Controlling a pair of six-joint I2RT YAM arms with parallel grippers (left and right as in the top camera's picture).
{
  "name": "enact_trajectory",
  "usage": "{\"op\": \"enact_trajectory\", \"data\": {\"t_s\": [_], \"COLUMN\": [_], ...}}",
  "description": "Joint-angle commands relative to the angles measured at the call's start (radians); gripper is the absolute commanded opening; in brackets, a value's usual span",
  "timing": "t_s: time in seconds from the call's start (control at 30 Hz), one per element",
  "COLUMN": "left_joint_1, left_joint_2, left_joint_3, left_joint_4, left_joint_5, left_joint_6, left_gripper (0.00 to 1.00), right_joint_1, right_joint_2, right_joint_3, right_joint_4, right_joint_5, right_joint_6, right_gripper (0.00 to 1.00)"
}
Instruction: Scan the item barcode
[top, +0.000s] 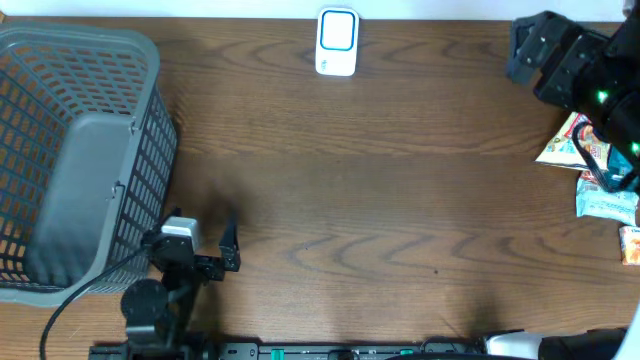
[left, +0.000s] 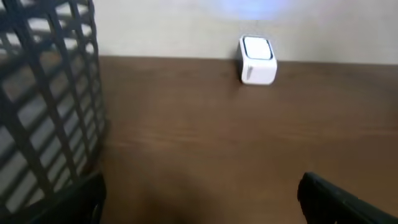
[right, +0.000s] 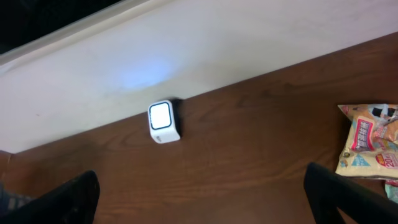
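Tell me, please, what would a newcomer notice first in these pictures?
Most striking is the large grey plastic lattice basket, standing at the left end of the brown wooden table. Next comes the small white box-shaped scanner, alone at the middle of the far edge. At the right end lie colourful snack packets, partly under the black right arm.

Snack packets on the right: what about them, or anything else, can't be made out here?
- Snack packets: overhead, partly under the right arm and cut by the right edge; count and barcodes unclear.
- Right wrist: one packet cut by the frame edge, print too small.
- Basket: overhead, left side cut off; left wrist, blurred.
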Motion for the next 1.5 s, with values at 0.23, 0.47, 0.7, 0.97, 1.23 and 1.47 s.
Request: {"op": "enact_trajectory", "data": {"t_s": [0.23, 0.47, 0.7, 0.97, 1.23, 1.47], "left_joint_1": [-0.003, -0.003, -0.003, -0.003, -0.003, -0.003], "left_joint_2": [0.002, 0.002, 0.002, 0.002, 0.002, 0.002], "left_joint_3": [0.000, 0.000, 0.000, 0.000, 0.000, 0.000], "left_joint_4": [-0.144, -0.342, -0.521, -0.542, -0.542, -0.542], "left_joint_5": [0.023, 0.023, 0.023, 0.023, 0.023, 0.023], "left_joint_6": [-0.005, -0.005, -0.005, -0.005, -0.005, -0.005], "left_gripper": [0.98, 0.98, 0.98, 0.98, 0.98, 0.98], "right_joint_1": [0.005, 0.004, 0.004, 0.003, 0.002, -0.039], "right_joint_2": [-0.047, -0.047, -0.047, -0.047, -0.094, -0.271], "right_joint_3": [0.007, 0.007, 0.007, 0.006, -0.012, -0.232], "right_joint_4": [-0.029, -0.031, -0.031, -0.094, -0.045, 0.079], "right_joint_5": [-0.062, -0.062, -0.062, -0.005, 0.058, 0.059], "right_joint_6": [0.014, 0.014, 0.014, -0.001, -0.001, -0.001], "right_gripper": [0.99, 0.99, 0.99, 0.99, 0.99, 0.99]}}
